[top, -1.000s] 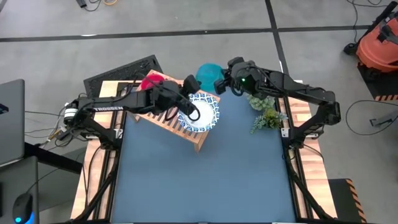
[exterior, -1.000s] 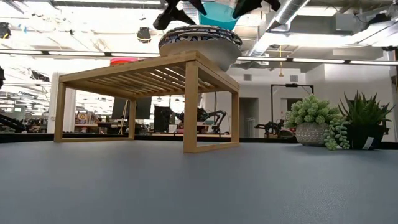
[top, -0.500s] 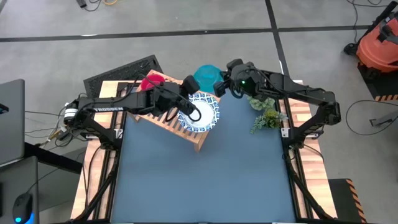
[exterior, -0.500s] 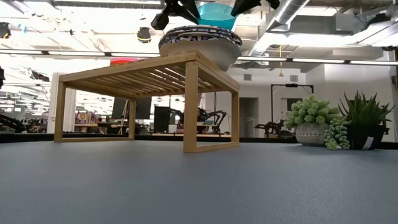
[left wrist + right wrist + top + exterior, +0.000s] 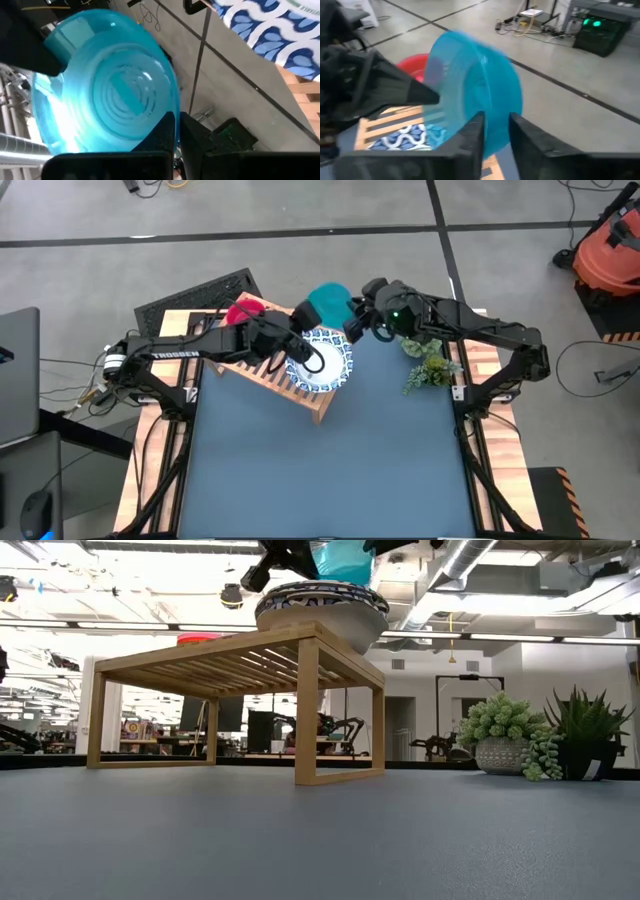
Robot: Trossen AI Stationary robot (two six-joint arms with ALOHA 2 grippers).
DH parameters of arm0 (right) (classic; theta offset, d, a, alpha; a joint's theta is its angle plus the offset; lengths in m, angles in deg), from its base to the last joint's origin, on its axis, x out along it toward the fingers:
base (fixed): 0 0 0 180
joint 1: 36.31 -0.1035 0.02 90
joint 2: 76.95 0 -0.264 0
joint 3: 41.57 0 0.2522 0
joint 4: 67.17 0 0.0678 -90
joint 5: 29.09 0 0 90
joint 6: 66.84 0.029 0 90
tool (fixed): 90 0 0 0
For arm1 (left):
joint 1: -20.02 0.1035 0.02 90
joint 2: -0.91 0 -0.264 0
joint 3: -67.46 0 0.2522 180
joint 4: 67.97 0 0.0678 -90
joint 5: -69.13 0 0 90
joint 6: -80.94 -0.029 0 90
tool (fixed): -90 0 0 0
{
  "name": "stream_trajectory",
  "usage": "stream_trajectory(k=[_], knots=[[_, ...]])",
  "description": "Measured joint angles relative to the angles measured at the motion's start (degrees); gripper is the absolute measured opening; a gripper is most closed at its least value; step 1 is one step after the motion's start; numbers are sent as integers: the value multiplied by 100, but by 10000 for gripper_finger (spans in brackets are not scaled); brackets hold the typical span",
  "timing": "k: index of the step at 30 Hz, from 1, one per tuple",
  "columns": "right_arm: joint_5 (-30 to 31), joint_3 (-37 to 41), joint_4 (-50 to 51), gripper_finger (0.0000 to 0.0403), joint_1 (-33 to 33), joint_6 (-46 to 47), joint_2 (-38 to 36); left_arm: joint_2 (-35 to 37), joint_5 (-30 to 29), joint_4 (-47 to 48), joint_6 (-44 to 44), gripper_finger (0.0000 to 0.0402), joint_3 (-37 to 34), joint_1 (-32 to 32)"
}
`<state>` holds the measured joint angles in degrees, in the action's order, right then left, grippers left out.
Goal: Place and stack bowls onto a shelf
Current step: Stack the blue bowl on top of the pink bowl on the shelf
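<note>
Swinging leftward since a second ago, the teal bowl point(image 5: 327, 304), pinched in our left jaws, now hangs beside the patterned bowl point(image 5: 323, 361) on the shelf point(image 5: 262, 370); right jaws are opening there.

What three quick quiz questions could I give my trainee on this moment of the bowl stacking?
1. True or false: the teal bowl rests flat on the table.
2. Which gripper holds the teal bowl: A left, B right?
3. Fill in: the blue-patterned bowl sits on the ____.

Key:
1. False; it is held tilted in the air above the shelf.
2. A; the left gripper pinches its rim, while the right gripper is opening.
3. Shelf.
</note>
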<state>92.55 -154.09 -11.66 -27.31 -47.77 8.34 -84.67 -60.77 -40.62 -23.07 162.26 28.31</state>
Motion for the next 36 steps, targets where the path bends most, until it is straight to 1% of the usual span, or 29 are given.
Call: stream_trajectory(k=[3,5,8,10,15,19,21,23,25,27,30,32,34,36], knots=[[-281,2,-150,166,8,-56,-1,3,-61,-65,26,1,1,0],[-335,-3,-169,201,9,-120,-18,7,-136,-124,36,2,2,-1],[-353,-101,-163,238,-5,-283,-66,19,-310,-126,193,2,7,-2],[-392,-152,-72,247,-47,-298,-222,51,-411,-89,464,2,7,-2],[-371,-192,74,244,-249,-298,-687,396,-588,225,1158,1,12,-3],[-355,-192,370,239,-480,-120,-1009,887,-574,1091,2286,1,17,6],[-332,-190,563,238,-554,-56,-1125,1158,-501,1729,2990,0,15,65],[-292,-190,716,237,-608,57,-1243,1438,-256,2272,3846,0,17,165],[-225,-190,824,237,-629,136,-1275,1676,179,2860,4721,0,17,289],[-178,-189,948,237,-639,191,-1314,1900,689,3222,5426,0,17,425],[-170,-190,994,237,-638,205,-1306,2119,1203,3541,6375,0,16,615],[-159,-188,1033,237,-636,205,-1272,2211,1696,3822,6917,0,15,788],[-156,-188,1029,237,-632,205,-1252,2283,2094,3956,7244,0,15,940],[-156,-188,1039,237,-632,205,-1191,2284,2147,4269,7404,0,15,1040]])
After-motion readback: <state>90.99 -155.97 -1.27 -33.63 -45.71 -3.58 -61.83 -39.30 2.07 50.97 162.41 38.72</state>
